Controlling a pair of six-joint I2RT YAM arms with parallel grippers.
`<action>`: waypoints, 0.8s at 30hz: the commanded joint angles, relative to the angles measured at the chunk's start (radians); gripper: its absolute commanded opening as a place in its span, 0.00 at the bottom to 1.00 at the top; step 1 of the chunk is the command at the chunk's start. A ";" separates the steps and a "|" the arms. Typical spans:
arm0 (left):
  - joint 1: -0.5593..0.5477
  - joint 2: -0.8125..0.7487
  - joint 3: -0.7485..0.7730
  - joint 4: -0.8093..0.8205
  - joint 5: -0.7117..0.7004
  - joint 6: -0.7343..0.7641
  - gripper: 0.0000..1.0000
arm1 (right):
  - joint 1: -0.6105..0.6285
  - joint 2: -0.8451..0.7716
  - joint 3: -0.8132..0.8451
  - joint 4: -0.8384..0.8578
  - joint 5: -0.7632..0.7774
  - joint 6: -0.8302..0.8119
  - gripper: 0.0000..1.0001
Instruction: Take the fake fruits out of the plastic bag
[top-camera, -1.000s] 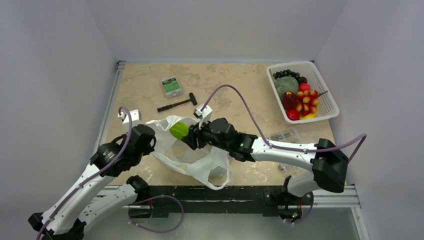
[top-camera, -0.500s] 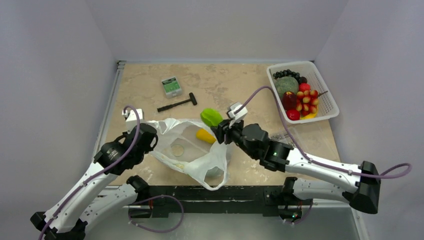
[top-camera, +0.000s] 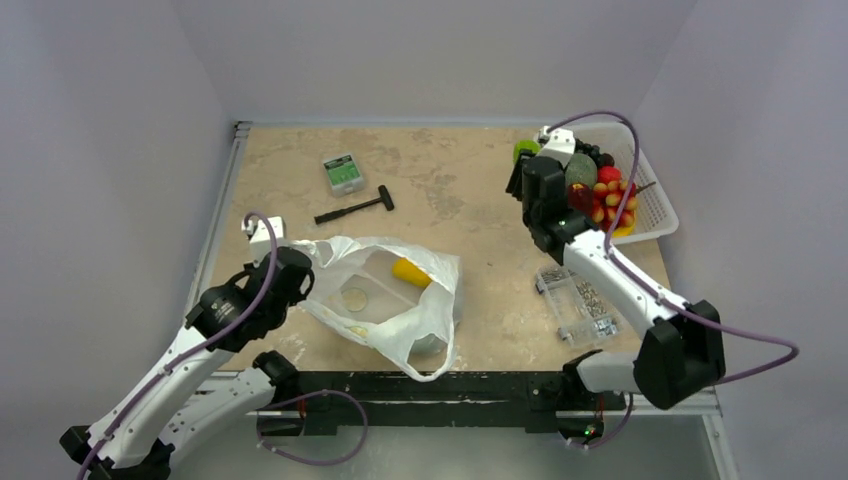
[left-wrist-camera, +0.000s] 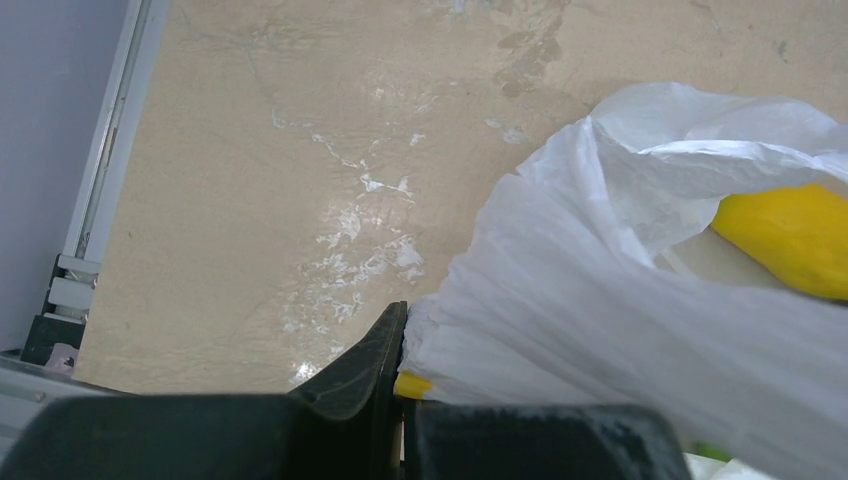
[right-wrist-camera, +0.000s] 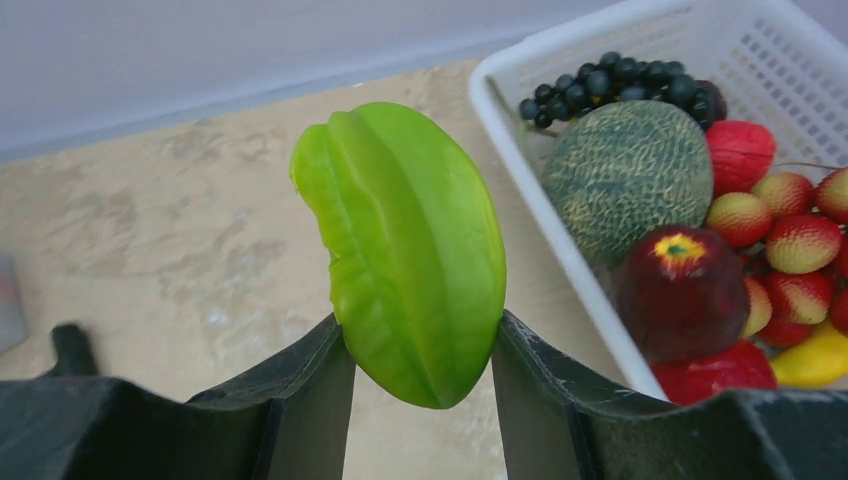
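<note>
Our left jaws are closed, pinching a bunched edge of the plastic bag (top-camera: 385, 300), which lies crumpled on the left half of the counter (top-camera: 450, 190), near its front edge, with its mouth gaping toward the middle. Inside the bag we see a yellow fruit (top-camera: 411, 272) lying near the opening, and pale round shapes show through the thin film below it. Our right jaws grip a green starfruit (right-wrist-camera: 410, 250) by its two long sides, holding it on end above the counter just beside the rim of the white basket (top-camera: 652, 195). That basket, at the far right, is filled with other fruit. A black hammer (top-camera: 355, 208) and a small green-labelled box (top-camera: 343, 172) lie beyond the bag, and a clear box of screws (top-camera: 580, 300) sits on the right.
</note>
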 joint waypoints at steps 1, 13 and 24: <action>0.001 -0.013 -0.009 0.030 -0.018 0.021 0.00 | -0.141 0.107 0.152 -0.085 0.040 0.113 0.08; -0.009 -0.025 -0.012 0.039 -0.015 0.025 0.00 | -0.564 0.062 0.010 -0.156 -0.115 0.312 0.22; -0.010 -0.055 -0.015 0.042 -0.010 0.023 0.00 | -0.626 0.087 -0.037 -0.168 -0.216 0.332 0.62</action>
